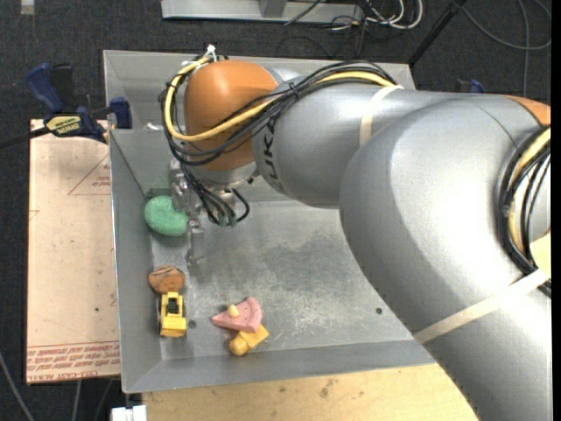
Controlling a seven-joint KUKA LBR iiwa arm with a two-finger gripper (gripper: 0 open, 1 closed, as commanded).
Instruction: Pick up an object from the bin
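The arm [394, 165] reaches in from 3 o'clock and covers much of the right half of the grey metal bin [289, 270]. Its wrist carries an orange cover [223, 112] looped with yellow and black cables [188, 117], sitting over the upper left part of the bin. Below the cover the tool [191, 251] hangs down towards the bin floor on the 9 o'clock side. It is seen as a thin dark shape against the grey metal, and I cannot tell whether it is open or closed. Nothing can be made out in its grip. The nearest thing is a green lump [164, 216], rounded and pale, lying by the left wall just beside the tool at the tool's 10 o'clock. Whether the two touch cannot be told. At the tool's 7 o'clock, near its tip, lies a small brown piece [166, 279], flat and irregular. Directly below that, and touching or almost touching it, stands a yellow toy truck [173, 313] close to the bin's left wall at about 8 o'clock of the bin. Further along the front wall, near 7 o'clock of the bin, lies a pink toy [244, 315] with a small yellow piece [245, 342] against its lower edge, well apart from the tool. The floor under the tool's tip is bare metal.
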